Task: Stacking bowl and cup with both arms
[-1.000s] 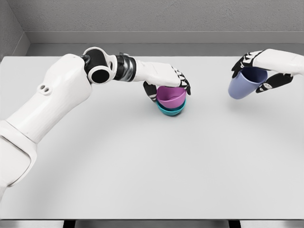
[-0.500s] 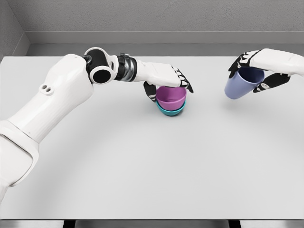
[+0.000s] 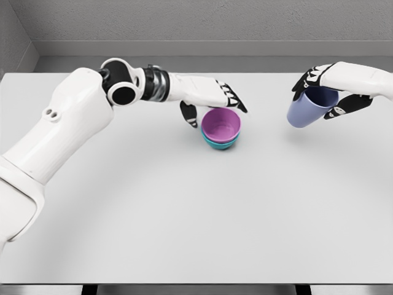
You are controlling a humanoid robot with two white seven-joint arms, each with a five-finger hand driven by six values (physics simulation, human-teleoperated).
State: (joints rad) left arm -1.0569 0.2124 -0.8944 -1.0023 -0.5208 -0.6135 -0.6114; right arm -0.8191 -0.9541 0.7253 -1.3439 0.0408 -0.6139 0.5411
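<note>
Since the round purple bowl already sits nested in the teal bowl mid-table, what matters is my right hand: it's gripping the lavender plastic cup, tilted, well off to the stack's right. My left hand hovers just behind the bowls, fingers loose, holding nothing.

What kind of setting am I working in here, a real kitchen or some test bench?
Likely a bare simulated test bench: a plain white table against a grey wall, holding only a purple bowl nested in a teal bowl, plus the lavender cup in the right hand.
</note>
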